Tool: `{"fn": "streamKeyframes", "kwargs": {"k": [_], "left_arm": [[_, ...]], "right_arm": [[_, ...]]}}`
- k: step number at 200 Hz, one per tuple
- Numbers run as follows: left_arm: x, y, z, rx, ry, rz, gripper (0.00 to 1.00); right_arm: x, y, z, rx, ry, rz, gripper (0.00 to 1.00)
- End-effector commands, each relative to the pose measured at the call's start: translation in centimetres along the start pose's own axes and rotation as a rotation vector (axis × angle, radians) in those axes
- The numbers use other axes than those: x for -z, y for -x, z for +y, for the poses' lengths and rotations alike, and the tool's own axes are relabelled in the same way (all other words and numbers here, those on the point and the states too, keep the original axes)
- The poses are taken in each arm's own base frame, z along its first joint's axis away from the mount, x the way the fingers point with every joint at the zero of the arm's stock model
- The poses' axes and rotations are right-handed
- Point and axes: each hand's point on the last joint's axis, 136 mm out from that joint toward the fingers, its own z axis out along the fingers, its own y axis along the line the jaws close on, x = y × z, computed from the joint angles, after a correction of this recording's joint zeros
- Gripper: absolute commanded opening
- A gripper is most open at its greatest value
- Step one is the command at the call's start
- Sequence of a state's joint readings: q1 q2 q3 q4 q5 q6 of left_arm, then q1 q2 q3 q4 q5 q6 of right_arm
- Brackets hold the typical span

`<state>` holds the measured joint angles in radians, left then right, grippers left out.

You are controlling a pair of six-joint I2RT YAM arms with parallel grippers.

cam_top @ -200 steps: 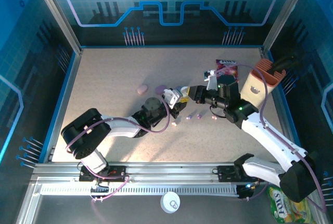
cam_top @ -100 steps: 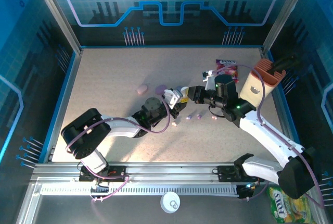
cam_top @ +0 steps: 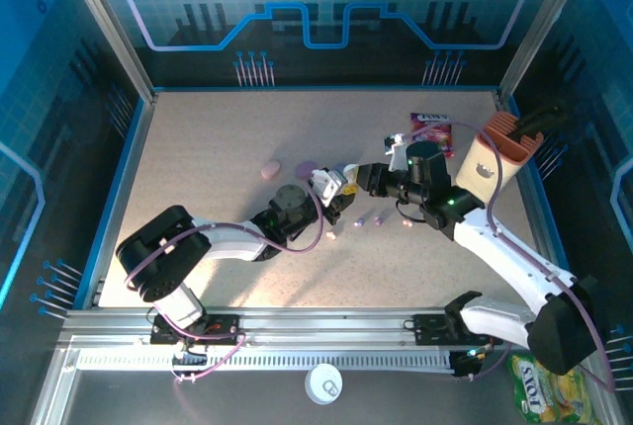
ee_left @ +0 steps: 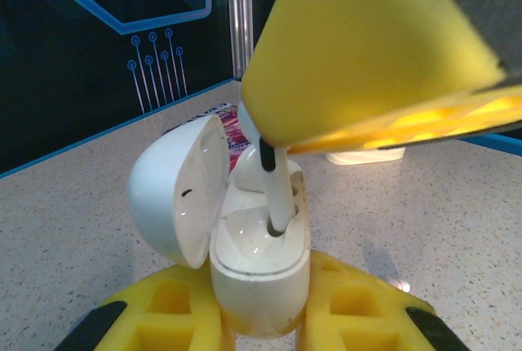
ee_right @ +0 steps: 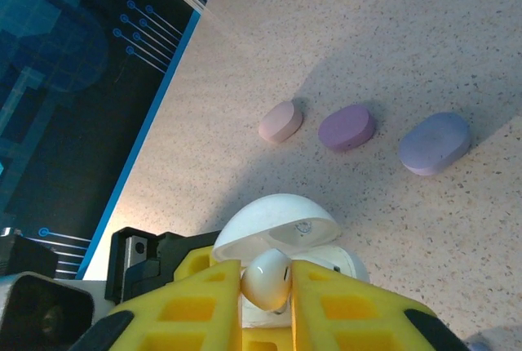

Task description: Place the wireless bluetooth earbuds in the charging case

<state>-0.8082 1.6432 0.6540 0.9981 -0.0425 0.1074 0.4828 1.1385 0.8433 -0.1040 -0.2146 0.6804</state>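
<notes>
Left tool [ee_left: 261, 324]: I clamped the case [ee_left: 259, 265] lid-open, steadying it.
Right tool [ee_right: 267, 287]: I pinched the earbud [ee_left: 276, 194], stem aimed into its socket.

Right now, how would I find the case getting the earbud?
Look at the middle of the speckled table. The white charging case sits clamped in the left gripper. Unlike the pink case, purple case and lilac case lying shut nearby, its lid stands open.
</notes>
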Motion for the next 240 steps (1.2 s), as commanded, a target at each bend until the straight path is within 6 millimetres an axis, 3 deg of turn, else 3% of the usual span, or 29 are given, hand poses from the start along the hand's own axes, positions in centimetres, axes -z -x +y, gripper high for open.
{"fn": "streamKeyframes", "kwargs": {"k": [1, 48, 95, 119, 135, 200, 240], "left_arm": [[0.1, 2.0, -0.1, -0.014, 0.006, -0.051, 0.1], [0.0, 2.0, 0.3, -0.006, 0.03, -0.038, 0.1], [-0.2, 2.0, 0.2, 0.003, 0.022, -0.041, 0.1], [-0.2, 1.9, 0.1, 0.003, 0.017, -0.039, 0.1], [-0.1, 1.9, 0.1, 0.005, 0.018, -0.04, 0.1], [0.1, 1.7, -0.2, 0.006, 0.005, -0.037, 0.1], [-0.1, 1.3, -0.2, 0.009, 0.003, -0.025, 0.1]], "right_arm": [[-0.4, -0.5, -1.5, 0.0, -0.039, 0.009, 0.19], [-0.5, -1.1, -1.4, -0.016, -0.033, 0.031, 0.22], [0.7, -0.4, -0.4, -0.003, -0.023, 0.006, 0.41], [1.4, 0.3, 0.1, 0.01, -0.022, -0.013, 0.46], [1.6, 0.5, 0.2, 0.008, -0.017, -0.018, 0.45], [0.5, 0.2, 0.4, -0.017, 0.013, 0.022, 0.25], [0.4, -0.2, 0.7, -0.02, 0.029, 0.041, 0.23]]}}
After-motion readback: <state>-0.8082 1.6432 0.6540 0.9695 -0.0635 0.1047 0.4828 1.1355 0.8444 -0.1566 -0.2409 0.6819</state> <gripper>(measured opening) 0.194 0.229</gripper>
